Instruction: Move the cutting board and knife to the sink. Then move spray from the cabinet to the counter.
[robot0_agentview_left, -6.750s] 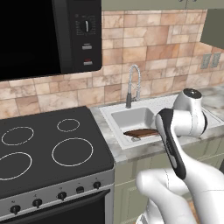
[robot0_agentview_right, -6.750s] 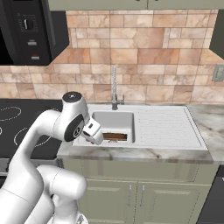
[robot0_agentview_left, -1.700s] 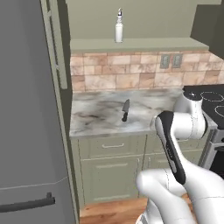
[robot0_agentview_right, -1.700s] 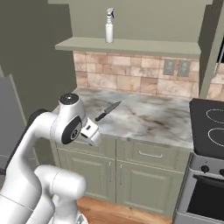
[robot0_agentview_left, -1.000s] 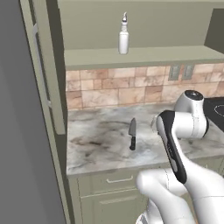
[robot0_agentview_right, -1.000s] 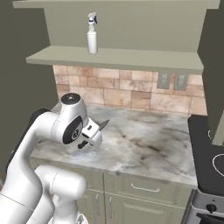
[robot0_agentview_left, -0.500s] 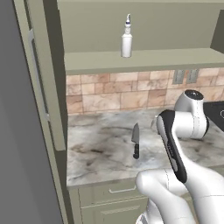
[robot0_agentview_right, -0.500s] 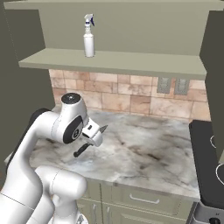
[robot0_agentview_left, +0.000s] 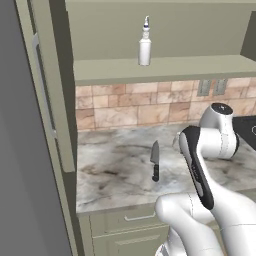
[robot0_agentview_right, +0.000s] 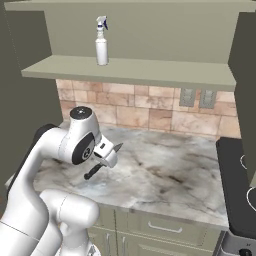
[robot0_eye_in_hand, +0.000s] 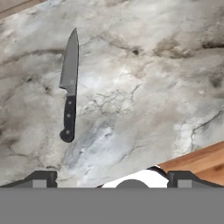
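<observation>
Knife (robot0_eye_in_hand: 69, 89), small, pointed grey blade and short black handle, lies flat on the pale grey marble counter with dark brown veining (robot0_eye_in_hand: 144, 78). In the hand view it sits at about 10 o'clock from centre, blade tip toward 12, handle butt toward 6. In the left base view you see it (robot0_agentview_left: 155, 160) around the middle of the counter's depth.

Handling, judged: light, rigid, thin. The blade is flat and slick against the stone, so you get little to pinch there. Take it across the black handle, which is thicker and gives the pads something to bite on. Expect it to pivot if you grip near the butt; aim mid-handle.

Two-finger gripper (robot0_eye_in_hand: 111, 177) is spread fully and carries nothing. Its tips show at the bottom edge of the hand view, at about 6 o'clock, well apart from the knife.

Arm pose: folded, elbow high, wrist tucked in front of the base above the counter's front edge (robot0_agentview_right: 107, 150), hand looking down. You need to shift toward 10 o'clock and descend.

Slim white spray bottle with white-and-blue trigger (robot0_agentview_right: 102, 41) stands upright on the sage-green cabinet shelf (robot0_agentview_right: 150, 72), untouched.
</observation>
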